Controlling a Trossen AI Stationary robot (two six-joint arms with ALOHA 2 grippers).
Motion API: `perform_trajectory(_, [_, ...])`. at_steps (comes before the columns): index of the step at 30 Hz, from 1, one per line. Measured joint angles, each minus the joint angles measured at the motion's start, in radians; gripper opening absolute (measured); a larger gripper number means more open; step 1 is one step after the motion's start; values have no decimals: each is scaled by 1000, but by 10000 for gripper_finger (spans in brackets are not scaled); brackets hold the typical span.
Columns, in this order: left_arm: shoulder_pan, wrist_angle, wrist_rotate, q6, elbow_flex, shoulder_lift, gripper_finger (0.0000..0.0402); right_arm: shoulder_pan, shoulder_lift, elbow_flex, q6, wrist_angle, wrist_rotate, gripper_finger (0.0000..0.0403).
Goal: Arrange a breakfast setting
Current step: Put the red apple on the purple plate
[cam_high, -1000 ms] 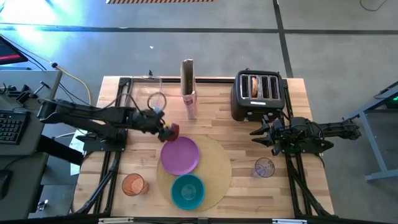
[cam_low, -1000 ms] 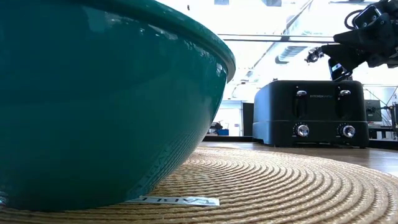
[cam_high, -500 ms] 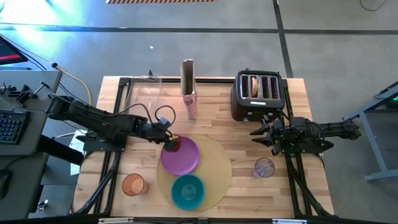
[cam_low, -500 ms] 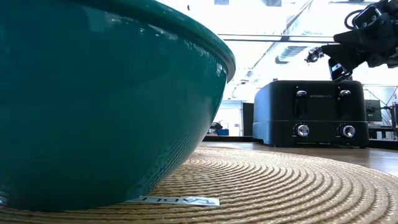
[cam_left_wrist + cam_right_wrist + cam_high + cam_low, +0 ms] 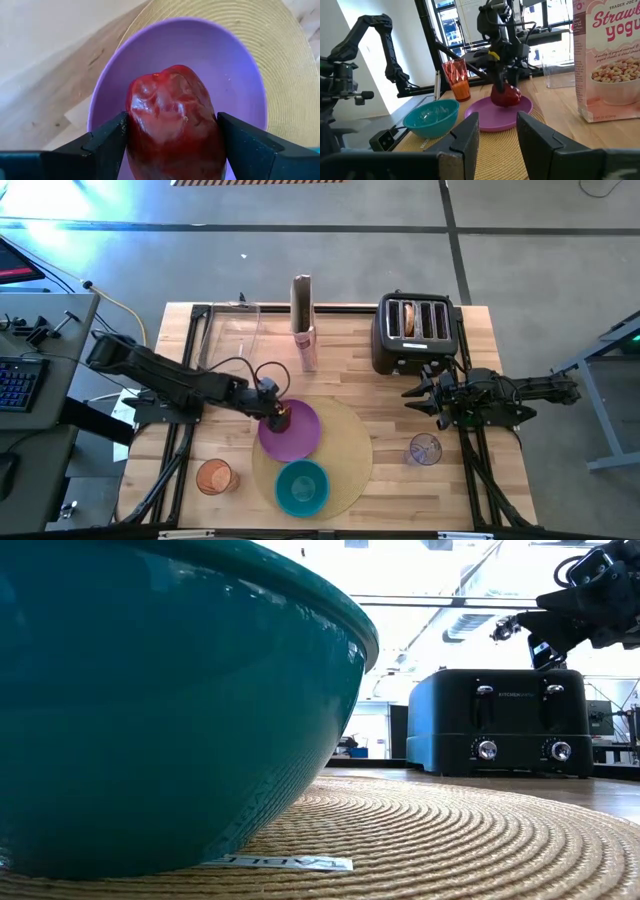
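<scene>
On the table (image 5: 470,480), the round tan mat (image 5: 350,442) near the front edge carries the purple plate (image 5: 300,435), where the left gripper (image 5: 172,135) clamps the red fruit (image 5: 172,127) at the plate's rear-left rim, while the right gripper (image 5: 497,131) waits part-open before the toaster (image 5: 415,330).

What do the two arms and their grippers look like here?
Both arms are dark, jointed links. A thin black cable loops above the left gripper, whose fingers are flat, black and angular. The right gripper has similar dark fingers, paler and worn along the edges.
</scene>
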Motion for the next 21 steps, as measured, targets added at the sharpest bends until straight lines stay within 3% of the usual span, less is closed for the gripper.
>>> perform_trajectory(16, [-9, 8, 32, -133, 0, 29, 277, 0, 0, 0, 0, 0, 0, 114])
perform_trajectory(21, [-9, -8, 33, -158, 0, 29, 307, 0, 0, 0, 0, 0, 0, 114])
